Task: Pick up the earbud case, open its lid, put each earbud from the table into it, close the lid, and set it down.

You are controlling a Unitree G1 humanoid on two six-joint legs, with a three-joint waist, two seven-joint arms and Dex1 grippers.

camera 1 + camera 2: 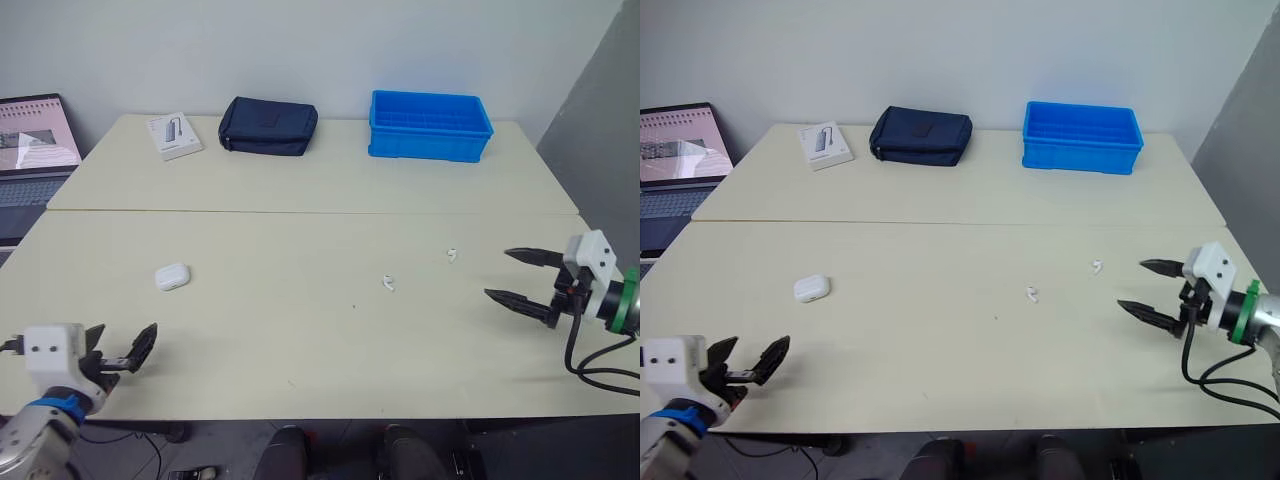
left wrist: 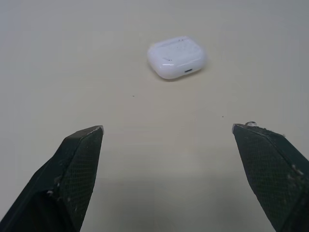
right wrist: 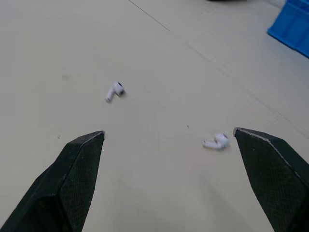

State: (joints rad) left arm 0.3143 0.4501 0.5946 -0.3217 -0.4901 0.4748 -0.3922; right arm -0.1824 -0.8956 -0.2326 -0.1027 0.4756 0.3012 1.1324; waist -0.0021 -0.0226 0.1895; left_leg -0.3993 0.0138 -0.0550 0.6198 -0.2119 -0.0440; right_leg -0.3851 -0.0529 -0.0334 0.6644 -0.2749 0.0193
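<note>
The small white rounded plastic earbud case (image 1: 172, 276) lies shut on the pale cream table top (image 1: 300, 340), left of centre; the left gripper (image 1: 125, 337) hangs at the near edge, close to the case, fingers spread wide; one tiny white earbud (image 1: 388, 284) lies right of centre, a second white earbud (image 1: 452, 254) nearer the right edge; the right gripper (image 1: 498, 273), also spread, faces both; bare surface separates case from earbuds; a blue plastic crate (image 1: 430, 125) and navy fabric pouch (image 1: 268, 126) sit well back.

Bright even light, soft shadow (under earbud case (image 2: 176, 57))
</note>
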